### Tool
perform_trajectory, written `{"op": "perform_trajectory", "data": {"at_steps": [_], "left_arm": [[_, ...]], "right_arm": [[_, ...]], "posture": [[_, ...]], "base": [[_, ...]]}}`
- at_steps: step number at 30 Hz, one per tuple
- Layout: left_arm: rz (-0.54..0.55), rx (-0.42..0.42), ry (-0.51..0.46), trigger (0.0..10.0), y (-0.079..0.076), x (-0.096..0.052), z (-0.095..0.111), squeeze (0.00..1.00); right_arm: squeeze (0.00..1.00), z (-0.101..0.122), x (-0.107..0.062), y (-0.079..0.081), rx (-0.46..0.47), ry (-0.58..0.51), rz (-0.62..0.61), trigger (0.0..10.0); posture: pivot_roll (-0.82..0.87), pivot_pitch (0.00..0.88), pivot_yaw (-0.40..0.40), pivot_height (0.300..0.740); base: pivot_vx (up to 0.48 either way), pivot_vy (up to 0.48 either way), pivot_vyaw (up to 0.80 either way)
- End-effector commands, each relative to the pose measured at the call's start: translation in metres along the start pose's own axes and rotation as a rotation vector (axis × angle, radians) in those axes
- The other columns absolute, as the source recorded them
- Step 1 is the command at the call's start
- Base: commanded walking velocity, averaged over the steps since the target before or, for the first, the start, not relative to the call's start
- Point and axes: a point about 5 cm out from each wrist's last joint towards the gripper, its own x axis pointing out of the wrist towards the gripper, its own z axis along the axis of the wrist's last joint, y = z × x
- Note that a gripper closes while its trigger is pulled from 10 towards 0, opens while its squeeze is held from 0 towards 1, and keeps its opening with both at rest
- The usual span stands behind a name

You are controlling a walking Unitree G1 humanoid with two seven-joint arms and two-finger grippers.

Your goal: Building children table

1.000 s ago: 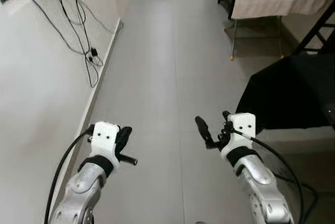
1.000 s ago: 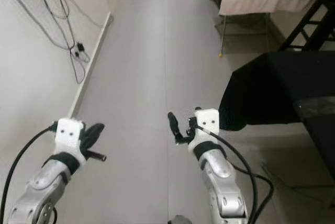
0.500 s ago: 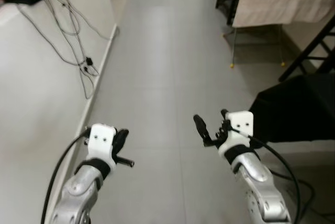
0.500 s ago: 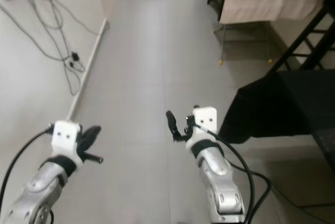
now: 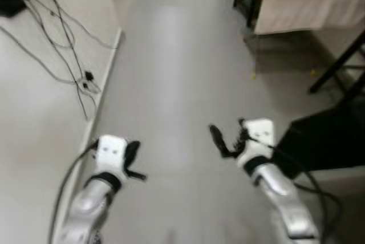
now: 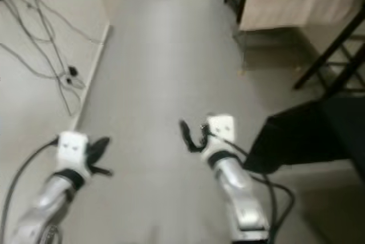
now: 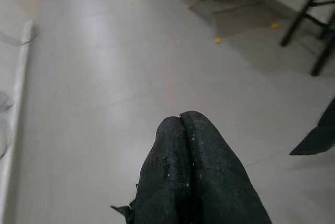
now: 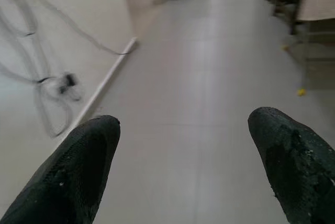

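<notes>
Blurred head views of a corridor with a smooth, pale grey tiled floor (image 5: pixel 171 56) running toward 12 o'clock. At 10 o'clock, thin black cables (image 5: pixel 68 44) trail down a plain white wall (image 5: pixel 34 118) to its baseboard. At 1 o'clock, a table draped in cream cloth (image 5: pixel 308 4) stands on slim metal legs; at 3 o'clock lies a matte black cloth (image 5: pixel 325 141). Both silver arms are raised over the floor. The left gripper (image 7: pixel 183 124) has its coarse-textured black fingers pressed together, grasping nothing. The right gripper (image 8: pixel 183 145) has its rounded fingers (image 8: pixel 78 161) spread wide, empty. No children's table part can be identified.
</notes>
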Motion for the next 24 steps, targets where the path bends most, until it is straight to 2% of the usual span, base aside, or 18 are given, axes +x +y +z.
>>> {"op": "perform_trajectory", "data": {"at_steps": [1,9,15,24], "left_arm": [[-0.018,-0.01,0.0,10.0,-0.004,0.002,0.0,0.0],[-0.015,-0.007,0.003,10.0,-0.004,0.001,0.0,0.0],[-0.02,-0.023,0.001,10.0,-0.003,0.002,0.0,0.0],[0.042,-0.02,-0.028,10.0,0.01,0.011,0.008,0.0]], "right_arm": [[0.0,-0.003,-0.003,-0.007,-0.004,0.018,-0.029,10.0],[0.0,-0.003,-0.002,-0.006,-0.004,0.017,-0.018,10.0],[0.0,-0.002,-0.002,-0.006,-0.008,0.011,-0.001,10.0],[0.0,0.005,0.001,-0.001,-0.043,-0.025,0.048,10.0]], "posture": [[0.01,0.142,0.031,0.74],[0.01,0.143,0.025,0.74],[0.01,0.144,0.027,0.74],[0.0,0.14,0.023,0.74]], "base": [[0.412,0.0,-0.8],[0.399,0.0,-0.8],[0.0,0.0,-0.8],[0.0,0.0,-0.8]]}}
